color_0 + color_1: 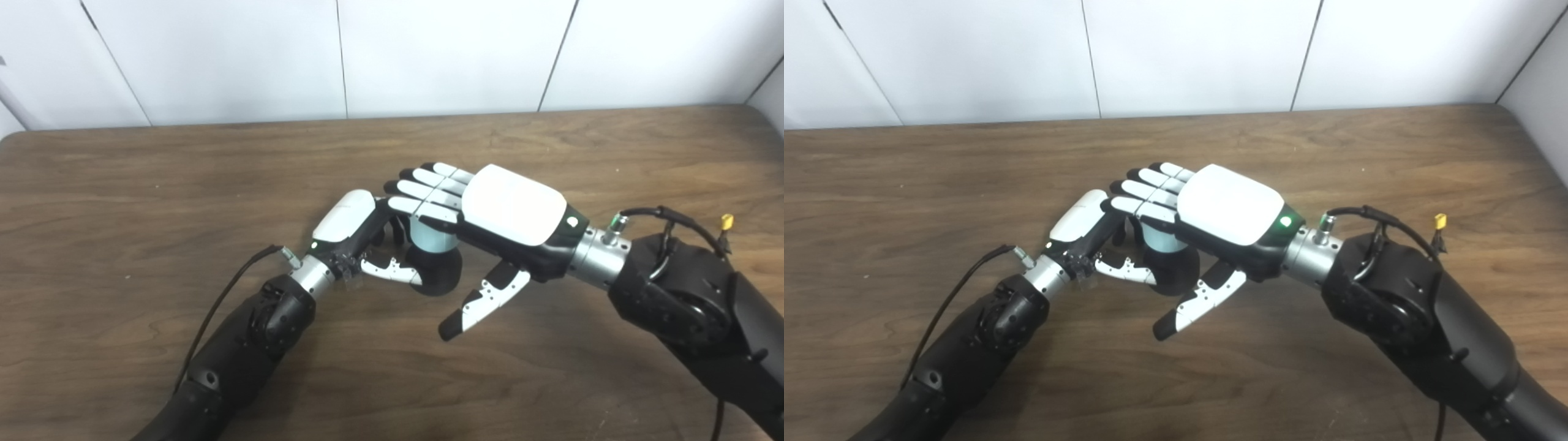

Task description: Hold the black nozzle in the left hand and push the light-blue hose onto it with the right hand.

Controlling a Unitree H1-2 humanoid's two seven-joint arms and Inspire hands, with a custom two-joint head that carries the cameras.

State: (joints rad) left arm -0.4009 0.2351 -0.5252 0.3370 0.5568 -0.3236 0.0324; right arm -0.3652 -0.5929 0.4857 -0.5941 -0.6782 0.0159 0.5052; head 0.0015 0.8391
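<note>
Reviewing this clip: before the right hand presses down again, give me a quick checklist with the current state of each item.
1. Left hand gripping the nozzle: ok, fingers and thumb wrap its black base.
2. Hose sitting above the nozzle: ok, light-blue piece is directly on top of it.
3. Right hand over the hose: ok, flat fingers cover its top.
4. Right hand gripping anything: not ok, fingers extended, thumb hanging free.
5. Hose fully seated: cannot tell, the joint is hidden.
6. Nozzle resting on the table: cannot tell.

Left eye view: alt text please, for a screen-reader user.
Left hand holds a black nozzle capped by a light-blue hose on a wooden table. Right hand lies flat over the hose, fingers extended, thumb hanging free.
</note>
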